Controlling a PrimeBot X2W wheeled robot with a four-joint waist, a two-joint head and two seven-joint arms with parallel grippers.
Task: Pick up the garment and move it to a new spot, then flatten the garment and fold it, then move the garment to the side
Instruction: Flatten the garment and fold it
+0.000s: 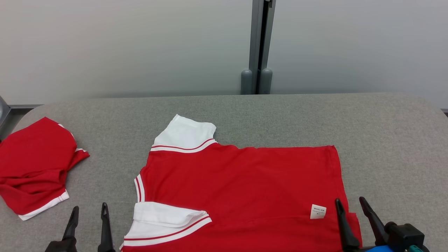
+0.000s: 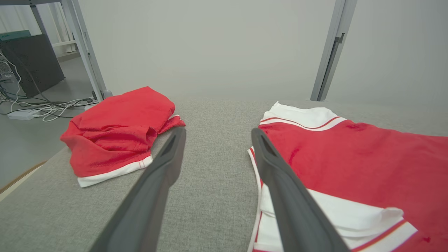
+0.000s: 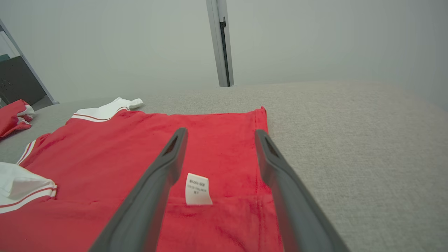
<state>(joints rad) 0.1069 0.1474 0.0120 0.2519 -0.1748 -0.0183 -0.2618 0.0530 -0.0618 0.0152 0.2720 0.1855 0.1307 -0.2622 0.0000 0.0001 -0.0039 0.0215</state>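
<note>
Red garment w/ white sleeves lies spread on the grey desk, filling the head view from centre down to 6 o'clock: hem toward 3 o'clock, sleeves toward 9. Far sleeve lies flat at abt 11 o'clock of the body; near sleeve is doubled over itself at abt 7. A small white label sits near the hem corner at 5 o'clock. Left pincer at 7 o'clock, fingers spread wide, nothing in them, over bare desk just beside the near sleeve. Right pincer at 5 o'clock, also spread wide and empty, above the hem corner w/ the label between its fingers in the right wrist view. Likely handling: thin knit, light, limp, no stiffness, so it'll sag and drag if lifted by one point; cloth on cloth prob grips rather than slides. Best holds, imo: hem corner for the right, shoulder seam or sleeve cuff for the left, pinching both layers. A 2nd red garment lies bunched at 9 o'clock, well apart.
</note>
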